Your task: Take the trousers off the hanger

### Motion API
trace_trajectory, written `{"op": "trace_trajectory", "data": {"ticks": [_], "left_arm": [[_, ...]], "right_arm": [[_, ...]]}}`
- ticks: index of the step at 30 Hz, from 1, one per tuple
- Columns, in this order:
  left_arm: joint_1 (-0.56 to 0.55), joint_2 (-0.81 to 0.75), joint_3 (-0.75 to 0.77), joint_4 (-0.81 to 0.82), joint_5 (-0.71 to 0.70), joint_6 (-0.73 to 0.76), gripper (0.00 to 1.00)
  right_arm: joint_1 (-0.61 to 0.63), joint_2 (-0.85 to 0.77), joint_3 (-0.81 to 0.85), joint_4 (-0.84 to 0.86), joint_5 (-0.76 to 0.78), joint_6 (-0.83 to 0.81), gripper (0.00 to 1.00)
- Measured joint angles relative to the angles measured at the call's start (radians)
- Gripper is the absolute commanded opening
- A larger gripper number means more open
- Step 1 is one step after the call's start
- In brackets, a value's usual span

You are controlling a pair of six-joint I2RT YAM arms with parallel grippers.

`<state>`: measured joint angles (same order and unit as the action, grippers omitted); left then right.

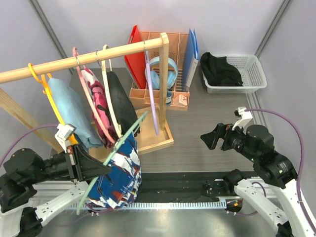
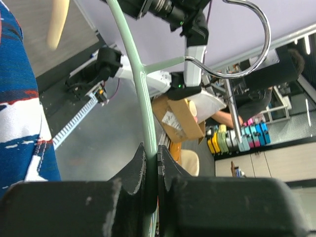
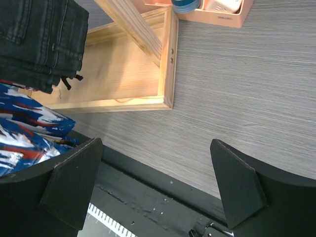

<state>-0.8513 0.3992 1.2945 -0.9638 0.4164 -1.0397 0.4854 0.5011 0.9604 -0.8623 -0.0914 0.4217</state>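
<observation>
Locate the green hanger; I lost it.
In the top view, lower left: the green hanger is off the rail, clamped in the left gripper, carrying the printed trousers.

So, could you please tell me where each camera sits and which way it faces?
Top external: above, behind the bases, facing down on the rack; both arms show.
Left wrist: tilted upward along the green hanger clamped in the left gripper.
Right wrist: facing down at the table; open right gripper shows.
Shared: all three show the printed trousers.

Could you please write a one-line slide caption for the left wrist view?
Left gripper shut on the pale green hanger, with the blue printed trousers beside it.
</observation>
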Motion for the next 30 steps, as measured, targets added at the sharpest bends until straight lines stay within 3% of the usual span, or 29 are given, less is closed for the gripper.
{"op": "trace_trajectory", "data": {"ticks": [6,11,22,30], "left_arm": [[0.000,-0.056,-0.238,0.153,0.116,-0.051,0.00],[0.000,0.008,-0.392,0.258,0.215,-0.133,0.00],[0.000,0.161,-0.307,0.377,0.328,-0.130,0.01],[-0.002,0.358,-0.134,0.492,0.396,-0.130,0.01]], "right_arm": [[0.000,-0.031,-0.002,-0.016,0.046,0.007,0.97],[0.000,-0.037,0.011,-0.030,0.112,0.022,0.97],[0.000,-0.046,0.031,-0.043,0.169,0.026,0.97],[0.000,-0.026,0.031,-0.043,0.169,0.026,0.97]]}}
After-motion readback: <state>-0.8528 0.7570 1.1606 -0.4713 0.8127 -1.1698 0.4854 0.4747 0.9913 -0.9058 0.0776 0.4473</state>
